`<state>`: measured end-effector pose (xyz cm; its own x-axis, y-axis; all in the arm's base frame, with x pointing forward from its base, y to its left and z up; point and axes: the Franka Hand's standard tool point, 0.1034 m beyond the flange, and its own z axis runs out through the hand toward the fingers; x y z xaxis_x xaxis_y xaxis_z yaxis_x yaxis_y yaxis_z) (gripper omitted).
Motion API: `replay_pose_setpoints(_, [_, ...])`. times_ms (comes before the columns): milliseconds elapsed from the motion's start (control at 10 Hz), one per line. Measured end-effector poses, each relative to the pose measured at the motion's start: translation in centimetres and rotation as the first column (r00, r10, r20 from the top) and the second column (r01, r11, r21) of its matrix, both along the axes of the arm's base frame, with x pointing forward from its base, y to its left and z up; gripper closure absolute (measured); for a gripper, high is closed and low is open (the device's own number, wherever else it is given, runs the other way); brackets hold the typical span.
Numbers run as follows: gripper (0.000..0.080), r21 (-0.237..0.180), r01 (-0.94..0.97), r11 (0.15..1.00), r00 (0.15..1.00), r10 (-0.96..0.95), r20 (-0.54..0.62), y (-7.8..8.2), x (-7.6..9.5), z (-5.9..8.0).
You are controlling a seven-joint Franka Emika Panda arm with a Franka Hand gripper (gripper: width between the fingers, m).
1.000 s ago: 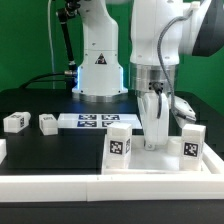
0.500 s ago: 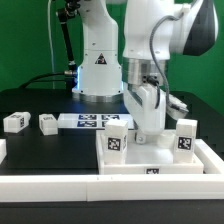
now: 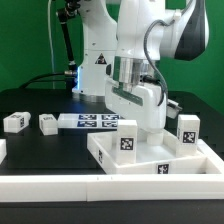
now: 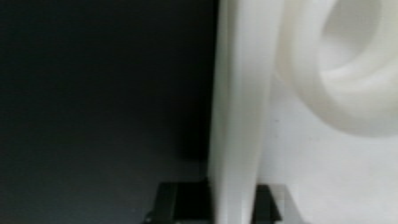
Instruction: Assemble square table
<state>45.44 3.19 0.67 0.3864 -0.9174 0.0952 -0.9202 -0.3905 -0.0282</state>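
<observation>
The square table panel [image 3: 112, 160], white with a raised rim, lies at the front right, turned at an angle to the table's edge. Two white tagged legs stand upright on it, one [image 3: 128, 141] near my gripper and one [image 3: 188, 129] at the exterior view's right. My gripper [image 3: 141, 122] is shut on the panel's rim. In the wrist view the white rim [image 4: 240, 120] runs between my dark fingers [image 4: 180, 203], with the gripper [image 4: 222, 205] clamped on it. Two loose legs [image 3: 14, 122] [image 3: 48, 123] lie at the exterior view's left.
The marker board [image 3: 92, 122] lies flat behind the panel, in front of the arm's base [image 3: 98, 72]. Long white bars edge the black surface at the front [image 3: 50, 185] and at the exterior view's left [image 3: 2, 150].
My gripper has moved toward the exterior view's left, holding the rim. The panel has turned with it, so its near corner now points forward and both upright legs have shifted.
</observation>
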Motion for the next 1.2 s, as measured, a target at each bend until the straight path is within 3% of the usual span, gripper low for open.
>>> replay_pose_setpoints(200, [0.0739,-0.021,-0.122,0.992,0.992,0.122,-0.004,-1.3,0.1,0.1])
replay_pose_setpoints(300, [0.0738,-0.046,-0.233,0.971,0.972,0.233,-0.005,-3.2,0.1,0.3])
replay_pose_setpoints(400, [0.0739,-0.054,-0.311,0.949,0.950,0.311,-0.007,-4.0,0.3,0.4])
replay_pose_setpoints(800, [0.0739,-0.080,-0.478,0.875,0.878,0.477,-0.030,-5.0,0.5,0.5])
replay_pose_setpoints(900, [0.0739,-0.088,-0.542,0.836,0.840,0.540,-0.040,-5.5,0.6,0.6])
replay_pose_setpoints(1100, [0.0739,-0.097,-0.708,0.699,0.706,0.705,-0.073,-8.7,1.0,1.0])
replay_pose_setpoints(1200, [0.0739,-0.093,-0.754,0.651,0.657,0.749,-0.083,-9.4,1.5,1.2])
